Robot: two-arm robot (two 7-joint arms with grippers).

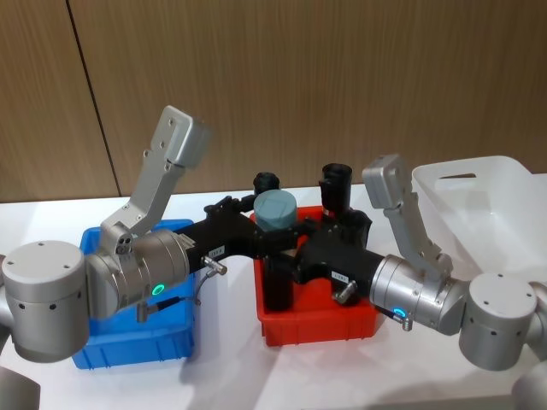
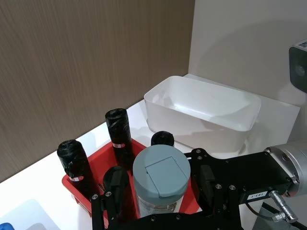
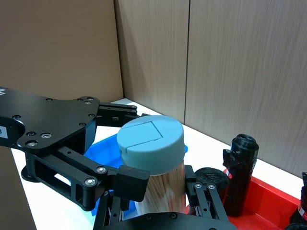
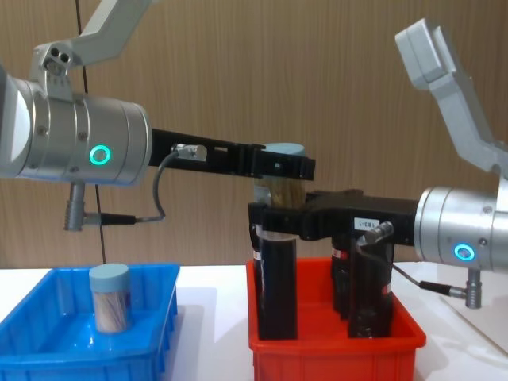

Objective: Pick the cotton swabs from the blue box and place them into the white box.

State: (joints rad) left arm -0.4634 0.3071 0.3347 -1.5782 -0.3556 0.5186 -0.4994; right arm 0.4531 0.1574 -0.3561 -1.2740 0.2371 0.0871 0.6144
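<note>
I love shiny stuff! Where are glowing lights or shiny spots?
Chest view: a green ring glows on the left arm, a blue one on the right arm; glare streaks the shallow blue plastic bin. Head view: the pale-blue-lidded clear swab jar in the left end effector looks evenly lit.

head: high, downward | chest: low, side-on | wrists: close on cotton swabs | all share red bin

Bright blue box, red bin, lid perhaps grey-blue
</note>
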